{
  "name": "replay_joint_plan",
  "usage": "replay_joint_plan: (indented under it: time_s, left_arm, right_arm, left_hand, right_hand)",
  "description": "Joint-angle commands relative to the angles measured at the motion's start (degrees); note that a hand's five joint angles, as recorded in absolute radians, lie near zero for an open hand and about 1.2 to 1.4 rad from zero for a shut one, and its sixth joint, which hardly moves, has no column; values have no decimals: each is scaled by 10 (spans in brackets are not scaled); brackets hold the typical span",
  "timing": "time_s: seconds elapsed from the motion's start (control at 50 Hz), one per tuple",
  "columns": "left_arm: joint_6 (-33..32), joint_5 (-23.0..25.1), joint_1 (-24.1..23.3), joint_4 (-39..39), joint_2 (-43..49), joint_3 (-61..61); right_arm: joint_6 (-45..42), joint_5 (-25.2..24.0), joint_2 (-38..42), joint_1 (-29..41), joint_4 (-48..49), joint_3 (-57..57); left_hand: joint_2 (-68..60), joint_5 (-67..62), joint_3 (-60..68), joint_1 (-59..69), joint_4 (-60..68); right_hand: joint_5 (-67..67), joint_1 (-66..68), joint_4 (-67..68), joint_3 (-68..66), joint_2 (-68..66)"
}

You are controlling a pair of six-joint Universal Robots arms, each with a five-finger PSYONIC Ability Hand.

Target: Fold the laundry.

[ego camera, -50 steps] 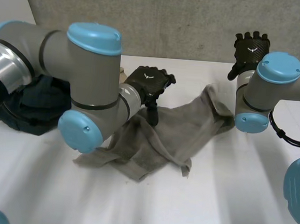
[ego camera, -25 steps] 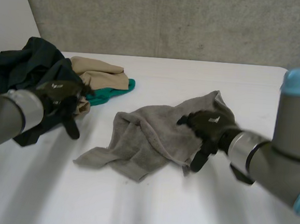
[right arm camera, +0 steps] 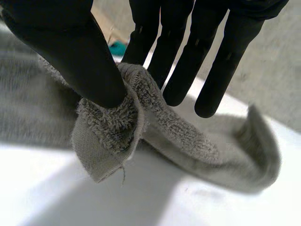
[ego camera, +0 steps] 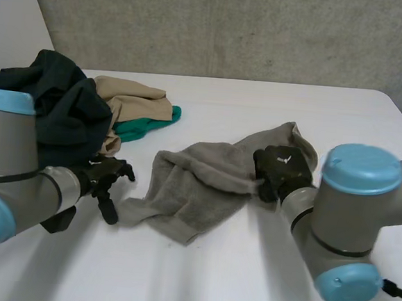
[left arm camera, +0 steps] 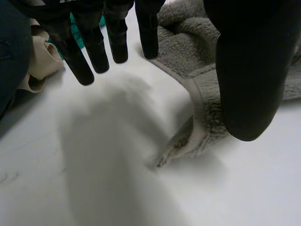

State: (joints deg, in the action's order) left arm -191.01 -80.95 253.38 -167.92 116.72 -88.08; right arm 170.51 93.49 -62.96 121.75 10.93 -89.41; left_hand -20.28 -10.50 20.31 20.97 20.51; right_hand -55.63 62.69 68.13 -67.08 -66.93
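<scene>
One crumpled grey terry towel (ego camera: pixel 198 192) lies mid-way across the white table (ego camera: pixel 211 284). The right hand (ego camera: pixel 281 169) pinches a fold of the towel's right edge between thumb and fingers. The left hand (ego camera: pixel 107 174) hovers at the towel's left corner, fingers straight and spread, gripping nothing. A dark garment (ego camera: pixel 65 105), a tan cloth (ego camera: pixel 135 100) and a teal cloth (ego camera: pixel 147 127) are heaped at the far left.

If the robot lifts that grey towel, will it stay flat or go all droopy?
Probably droopy: the grey towel lies crumpled in soft folds. It likely won't slip, since its fuzzy loops bunch where the right robot hand pinches it.
</scene>
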Motion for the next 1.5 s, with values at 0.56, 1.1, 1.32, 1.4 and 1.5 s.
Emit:
replay_joint_plan:
  time_s: [0.56, 1.1, 1.32, 1.4, 1.5]
  left_arm:
    - [-242, -100, -21, 115, 70, 420]
    - [-93, -140, -24, -180, 63, 478]
    - [-126, -56, -37, -211, 64, 231]
    - [-175, -46, -41, -202, 56, 162]
    - [-240, -58, -45, -150, 13, 81]
  right_arm:
    - [-427, -13, -31, -205, -340, 239]
    - [-170, -81, 6, -246, 49, 351]
    - [-198, -110, 35, -288, -20, 185]
    - [-214, -124, 31, -297, -63, 137]
    - [-252, -128, -1, -318, -134, 85]
  left_hand:
    - [-597, -595, 597, 590, 595]
    - [-597, -595, 597, 590, 595]
    - [-597, -595, 597, 590, 595]
    - [-597, -595, 597, 590, 595]
    - [-597, -595, 597, 590, 595]
  right_hand:
    - [-144, 173, 119, -129, -131]
    - [-144, 173, 119, -129, -131]
    - [-144, 173, 119, -129, -131]
    - [-144, 173, 119, -129, -131]
    - [-144, 173, 119, -129, -131]
